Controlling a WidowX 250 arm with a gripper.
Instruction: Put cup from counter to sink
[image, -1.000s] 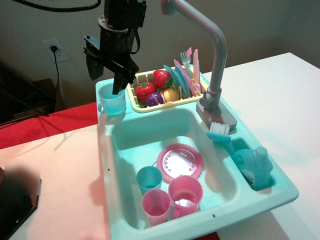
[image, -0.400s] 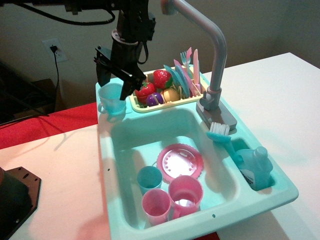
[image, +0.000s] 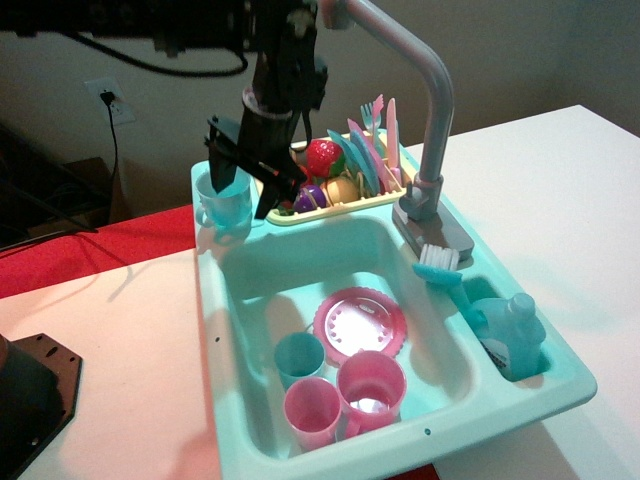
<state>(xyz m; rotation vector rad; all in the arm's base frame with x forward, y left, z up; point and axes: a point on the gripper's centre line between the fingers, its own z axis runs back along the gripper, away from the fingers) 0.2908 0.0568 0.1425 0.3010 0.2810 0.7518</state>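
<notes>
The pale teal cup (image: 226, 208) with a side handle stands upright on the counter (image: 207, 285) at the sink unit's back left corner. My black gripper (image: 247, 178) hangs from above at the cup's right rim. Its fingers are spread: one finger (image: 224, 160) is over the cup's mouth and the other (image: 274, 188) is just right of the cup, beside the dish rack. It holds nothing. The sink (image: 265, 285) lies in front of the cup and holds a pink plate (image: 359, 325), a smaller dark teal cup (image: 298, 358) and two pink cups (image: 312, 410).
A cream dish rack (image: 345, 203) with toy fruit and cutlery stands right of the cup. The tall grey faucet (image: 432, 110) arches over the basin. A brush (image: 440, 265) and a soap bottle (image: 512, 332) sit at the right rim. A black object (image: 35, 385) lies at lower left.
My gripper has moved right and come down, from behind the cup's left side to its right rim. The cup has stayed on the counter.
</notes>
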